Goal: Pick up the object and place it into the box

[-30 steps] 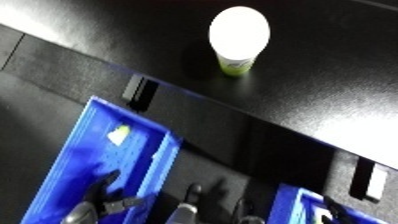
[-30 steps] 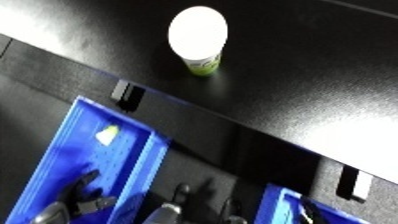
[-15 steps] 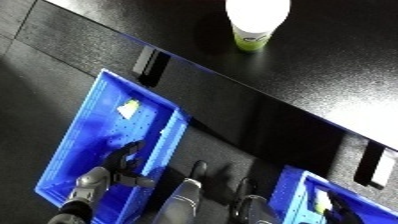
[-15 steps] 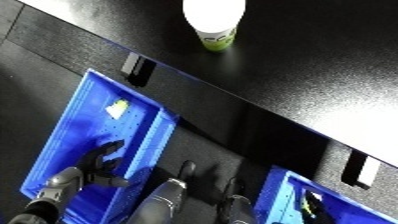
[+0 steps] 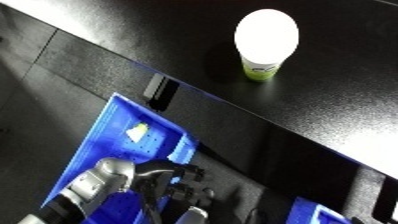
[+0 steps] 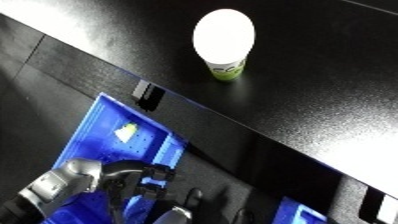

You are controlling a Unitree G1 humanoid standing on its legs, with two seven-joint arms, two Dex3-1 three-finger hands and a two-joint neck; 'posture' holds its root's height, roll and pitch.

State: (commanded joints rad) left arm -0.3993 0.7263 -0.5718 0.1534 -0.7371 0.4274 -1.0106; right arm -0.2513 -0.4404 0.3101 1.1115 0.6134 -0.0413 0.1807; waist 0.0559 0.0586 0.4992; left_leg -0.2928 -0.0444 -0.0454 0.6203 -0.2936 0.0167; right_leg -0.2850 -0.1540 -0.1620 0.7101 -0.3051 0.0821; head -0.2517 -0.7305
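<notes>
While the left hand (image 5: 169, 182) hangs over the right wall of the blue bin (image 5: 107, 131), its fingers are curled and hold nothing | cup (image 5: 264, 44) with green base stands upright on the black table (image 5: 355, 105), well beyond the hand, up and to its right | small pale piece (image 5: 137, 133) lies in the bin just above the hand | right hand (image 5: 194, 216) at lower edge, fingers cannot be told.

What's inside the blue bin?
Inside the blue bin lies a small yellowish-white piece. The robot's left hand hangs over the bin's lower part, so whatever lies beneath it is hidden.
</notes>
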